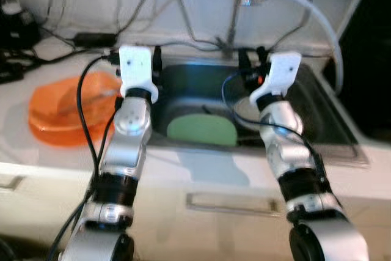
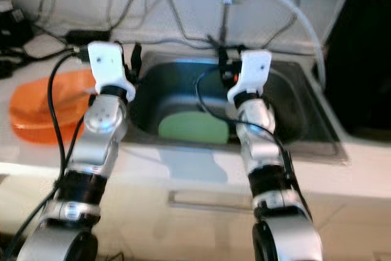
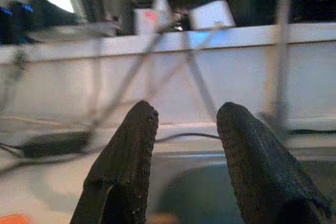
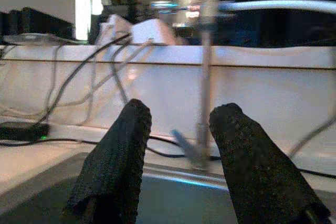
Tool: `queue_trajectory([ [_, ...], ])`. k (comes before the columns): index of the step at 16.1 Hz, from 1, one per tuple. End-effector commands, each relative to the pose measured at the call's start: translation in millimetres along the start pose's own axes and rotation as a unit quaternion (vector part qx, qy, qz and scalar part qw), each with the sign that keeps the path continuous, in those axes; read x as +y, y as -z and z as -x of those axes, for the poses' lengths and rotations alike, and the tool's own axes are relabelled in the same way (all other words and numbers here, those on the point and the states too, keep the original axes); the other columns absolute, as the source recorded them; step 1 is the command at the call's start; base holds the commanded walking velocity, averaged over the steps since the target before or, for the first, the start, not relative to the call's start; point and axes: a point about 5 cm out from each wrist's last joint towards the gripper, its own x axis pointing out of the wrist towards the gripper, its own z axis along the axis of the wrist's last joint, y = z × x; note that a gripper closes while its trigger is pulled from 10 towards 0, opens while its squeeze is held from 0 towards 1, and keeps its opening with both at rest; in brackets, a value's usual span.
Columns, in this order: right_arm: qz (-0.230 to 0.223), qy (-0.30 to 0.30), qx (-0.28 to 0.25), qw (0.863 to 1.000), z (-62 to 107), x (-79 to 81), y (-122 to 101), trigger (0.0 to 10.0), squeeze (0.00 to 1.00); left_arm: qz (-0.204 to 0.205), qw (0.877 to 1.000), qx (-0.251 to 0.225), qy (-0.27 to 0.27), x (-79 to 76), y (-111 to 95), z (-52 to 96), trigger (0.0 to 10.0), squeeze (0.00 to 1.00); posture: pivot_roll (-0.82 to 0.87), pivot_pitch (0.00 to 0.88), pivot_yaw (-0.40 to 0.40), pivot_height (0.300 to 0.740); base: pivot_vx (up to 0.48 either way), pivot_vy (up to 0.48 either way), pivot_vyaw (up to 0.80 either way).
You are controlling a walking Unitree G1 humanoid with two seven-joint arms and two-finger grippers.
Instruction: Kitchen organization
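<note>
Sink [image 1: 330, 120] mid-frame holds green plate [image 1: 201, 130], below and between left gripper [image 3: 184, 124] and right gripper [image 4: 178, 121], both spread, empty; orange bowl [image 1: 61, 111] on bench [image 1: 24, 145] at left.

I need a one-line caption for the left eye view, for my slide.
Both arms raised over a dark sink holding a green plate; orange dish on the counter at the robot's left.

White counter [image 1: 201, 169] — orange dish [image 1: 67, 111], perhaps a lid.
</note>
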Motion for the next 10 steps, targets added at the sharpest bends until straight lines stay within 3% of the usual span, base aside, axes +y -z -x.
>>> queue_trajectory([
  [1, -0.003, 0.002, -0.01, 1.0, -3.6, -1.3, -5.9, 10.0, 0.0, -0.006, 1.0, -0.011, 0.008, -3.2, -6.8, -2.6, 10.0, 0.0, 0.08, 0.0, -0.013, 0.74, 0.281, 0.0, 0.0],
  [8, -0.003, 0.0, -0.007, 1.0, -2.8, -0.8, -4.4, 10.0, 0.0, -0.038, 0.999, -0.02, 0.034, -7.6, -15.4, -2.9, 10.0, 0.0, 0.08, 0.0, -0.008, 0.74, 0.039, 0.0, 0.0],
  [10, -0.003, 0.0, -0.008, 1.0, -2.5, -0.3, -4.3, 10.0, 0.0, -0.087, 0.995, -0.008, 0.041, -6.2, -18.6, -4.9, 10.0, 0.0, 0.08, 0.0, -0.006, 0.74, 0.0, 0.0, 0.0],
])
